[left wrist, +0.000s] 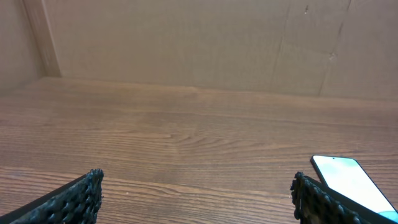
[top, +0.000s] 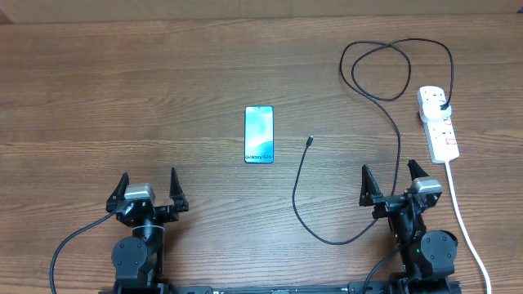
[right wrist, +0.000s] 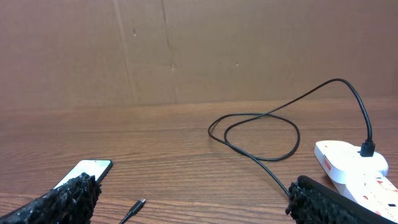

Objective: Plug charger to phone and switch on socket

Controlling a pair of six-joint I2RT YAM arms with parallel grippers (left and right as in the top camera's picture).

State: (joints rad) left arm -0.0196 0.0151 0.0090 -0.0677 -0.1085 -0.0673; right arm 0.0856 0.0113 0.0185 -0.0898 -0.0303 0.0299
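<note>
The phone (top: pixel 259 134) lies flat mid-table, blue screen up; it also shows in the left wrist view (left wrist: pixel 351 182) and the right wrist view (right wrist: pixel 87 171). The charger, a thin black cable (top: pixel 396 122), loops from its plug (top: pixel 443 104) in the socket (top: pixel 438 122) at the right down to its free connector tip (top: pixel 310 142), right of the phone. The tip shows in the right wrist view (right wrist: pixel 135 208), the plug too (right wrist: pixel 367 148). My left gripper (top: pixel 148 189) is open and empty near the front left. My right gripper (top: pixel 391 183) is open and empty near the front right.
The socket's white cord (top: pixel 462 220) runs down the right side past my right arm to the front edge. A cardboard wall (right wrist: pixel 199 50) stands behind the table. The black cable curves on the wood between phone and right gripper.
</note>
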